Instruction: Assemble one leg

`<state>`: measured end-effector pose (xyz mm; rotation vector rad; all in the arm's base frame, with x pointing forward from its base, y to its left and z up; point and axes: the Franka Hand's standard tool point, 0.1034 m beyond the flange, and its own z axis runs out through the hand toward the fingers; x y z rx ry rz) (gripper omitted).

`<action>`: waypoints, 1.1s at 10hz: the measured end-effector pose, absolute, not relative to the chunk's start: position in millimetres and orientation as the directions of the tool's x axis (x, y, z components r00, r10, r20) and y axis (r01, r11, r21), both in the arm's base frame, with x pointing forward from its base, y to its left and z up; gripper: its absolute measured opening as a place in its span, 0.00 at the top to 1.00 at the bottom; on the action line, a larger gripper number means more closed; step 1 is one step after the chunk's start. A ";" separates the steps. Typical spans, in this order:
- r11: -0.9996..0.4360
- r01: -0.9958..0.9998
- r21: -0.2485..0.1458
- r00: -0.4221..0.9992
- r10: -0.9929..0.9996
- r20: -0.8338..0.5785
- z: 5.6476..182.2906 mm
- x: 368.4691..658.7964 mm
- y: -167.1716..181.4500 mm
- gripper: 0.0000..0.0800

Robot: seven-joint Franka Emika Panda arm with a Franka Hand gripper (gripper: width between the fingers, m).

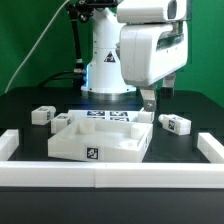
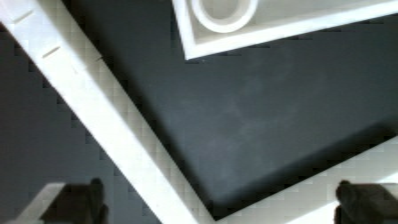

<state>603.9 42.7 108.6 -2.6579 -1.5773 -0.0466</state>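
Several legs lie on the black table in the exterior view: two at that view's left [image 1: 40,115] [image 1: 63,120] and one at its right [image 1: 176,124]. They are small white posts with black-and-white tags. The large white tray-like piece [image 1: 70,147] lies in the middle. My gripper [image 1: 148,102] hangs near the white wall's front right corner, apart from every leg. In the wrist view my gripper [image 2: 219,200] is open and empty, with its dark fingertips [image 2: 75,202] wide apart. Under it two white bars [image 2: 107,110] meet in a corner. No leg shows there.
The marker board [image 1: 110,117] lies behind the tray at the robot's base. A low white wall [image 1: 110,174] runs along the front, with side pieces at the exterior view's left [image 1: 18,146] and right [image 1: 208,150]. A white flat piece with a round ring [image 2: 228,12] shows in the wrist view.
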 end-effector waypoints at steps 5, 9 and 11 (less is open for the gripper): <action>-0.477 0.878 -0.028 0.478 0.877 0.051 108.3 603.6 42.2 0.19; -0.291 0.957 0.014 0.289 0.955 0.061 89.5 587.2 33.6 0.19; -0.145 0.988 0.062 0.141 0.988 0.061 85.4 581.4 22.3 0.19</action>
